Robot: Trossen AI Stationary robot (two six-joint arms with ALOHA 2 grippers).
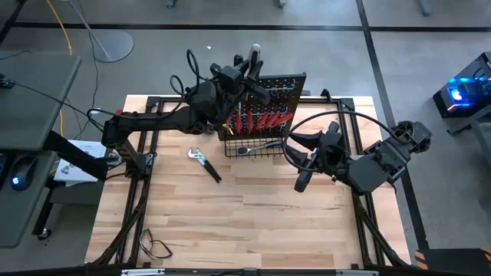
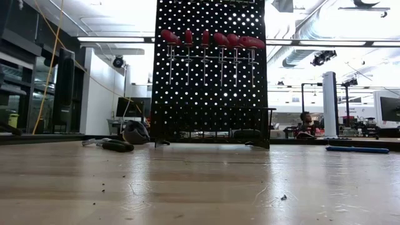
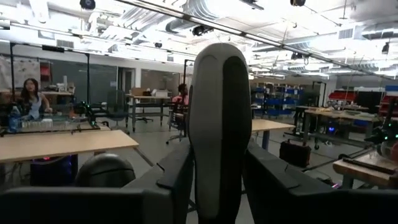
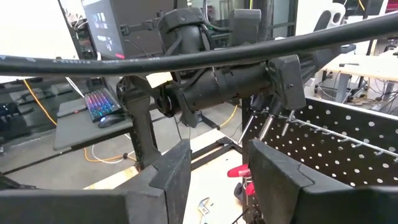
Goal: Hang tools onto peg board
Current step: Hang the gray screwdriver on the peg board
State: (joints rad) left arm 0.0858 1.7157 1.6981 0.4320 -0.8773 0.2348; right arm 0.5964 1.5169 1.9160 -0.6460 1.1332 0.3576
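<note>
Left gripper [image 1: 252,61] is up at the top edge of the peg board [image 1: 295,83], fingers either side of a grey-white handle [image 3: 219,124], though whether they're clamped on it or just bracketing it I can't tell. Right gripper [image 1: 301,182] hangs over bare tabletop [image 1: 253,222] to the right of the wire basket [image 1: 257,152], jaws apart and empty. Red-handled screwdrivers [image 2: 212,39] hang in a row near the board's top, an adjustable wrench lies on the wood left of the basket, and the near half of the table is open.
</note>
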